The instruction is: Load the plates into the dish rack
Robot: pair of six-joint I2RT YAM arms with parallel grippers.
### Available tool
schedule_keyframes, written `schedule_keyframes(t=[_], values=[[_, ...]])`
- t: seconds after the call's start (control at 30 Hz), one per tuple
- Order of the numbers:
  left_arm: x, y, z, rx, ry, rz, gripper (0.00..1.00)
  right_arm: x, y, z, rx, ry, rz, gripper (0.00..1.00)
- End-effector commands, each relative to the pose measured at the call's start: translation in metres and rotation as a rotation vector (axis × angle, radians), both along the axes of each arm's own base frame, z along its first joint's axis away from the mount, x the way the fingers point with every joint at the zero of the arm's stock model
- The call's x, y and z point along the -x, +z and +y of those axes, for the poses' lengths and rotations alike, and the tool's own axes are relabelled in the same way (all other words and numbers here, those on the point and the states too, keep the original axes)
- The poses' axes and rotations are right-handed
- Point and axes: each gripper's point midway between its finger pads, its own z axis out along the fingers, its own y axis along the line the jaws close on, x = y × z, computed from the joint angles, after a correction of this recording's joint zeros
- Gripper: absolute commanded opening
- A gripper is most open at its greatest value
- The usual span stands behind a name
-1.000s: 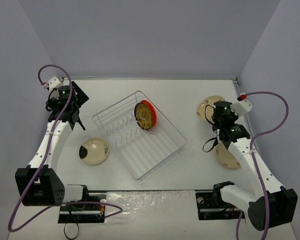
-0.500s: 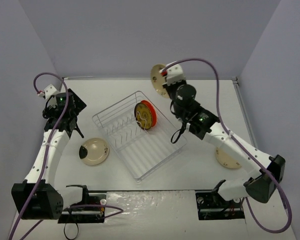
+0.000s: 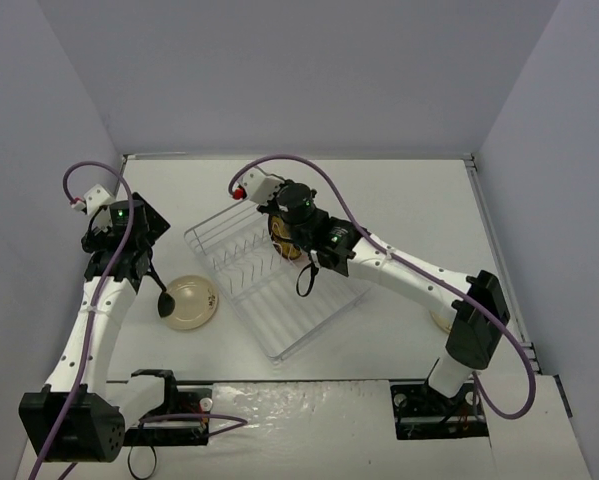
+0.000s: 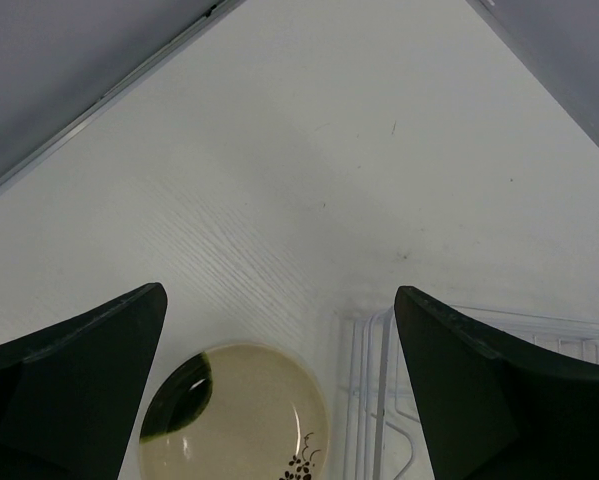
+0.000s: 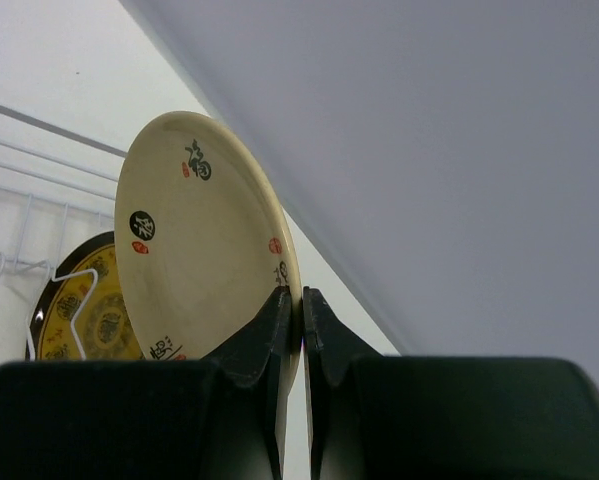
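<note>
My right gripper (image 5: 301,295) is shut on the rim of a cream plate with dark and red marks (image 5: 199,250) and holds it upright over the far end of the white-wire dish rack (image 3: 324,320). In the top view this gripper (image 3: 279,222) stands right at the mustard patterned plate (image 3: 291,243), which is upright in the prongs and also shows in the right wrist view (image 5: 79,320). The orange-red plate is hidden behind the arm. My left gripper (image 4: 279,295) is open and empty above a cream plate (image 4: 234,415) lying flat left of the rack (image 3: 191,302).
Another cream plate (image 3: 441,322) lies on the table at the right, partly covered by my right arm. The rack's near-left corner (image 4: 379,400) lies close to the left plate. Grey walls close in the table on three sides.
My right arm swung from the table's right side across to the rack, carrying the cream plate. My left gripper moved down and nearer, toward the plate on the left.
</note>
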Motion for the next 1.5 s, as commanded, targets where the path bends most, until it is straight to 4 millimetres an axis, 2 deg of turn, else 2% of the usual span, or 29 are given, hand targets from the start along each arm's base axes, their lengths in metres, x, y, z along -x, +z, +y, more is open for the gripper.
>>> schedule_keyframes(t=[0.0,0.47,0.73,1.0,1.2,1.33,1.47], values=[[0.002,0.012,0.007,-0.005,0.039,-0.033,0.97,-0.007,0.036,0.015,-0.072,0.014,-0.071,0.0],[0.007,0.001,0.011,-0.002,0.077,-0.01,0.97,-0.014,-0.021,0.038,-0.067,0.043,0.048,0.0],[0.007,-0.003,0.008,0.022,0.084,-0.011,0.97,-0.018,-0.042,0.038,-0.048,0.021,0.087,0.0],[0.013,-0.014,0.004,0.097,0.125,-0.007,0.97,-0.013,-0.062,0.032,-0.074,-0.019,0.134,0.0],[0.019,-0.014,0.003,0.116,0.143,-0.006,0.97,-0.015,-0.05,0.026,-0.194,-0.125,0.102,0.0],[0.018,-0.012,0.003,0.116,0.139,-0.024,0.97,-0.025,-0.027,0.009,-0.248,-0.259,0.001,0.0],[0.018,-0.01,0.005,0.107,0.141,-0.028,0.97,-0.026,-0.001,0.003,-0.239,-0.262,-0.069,0.0]])
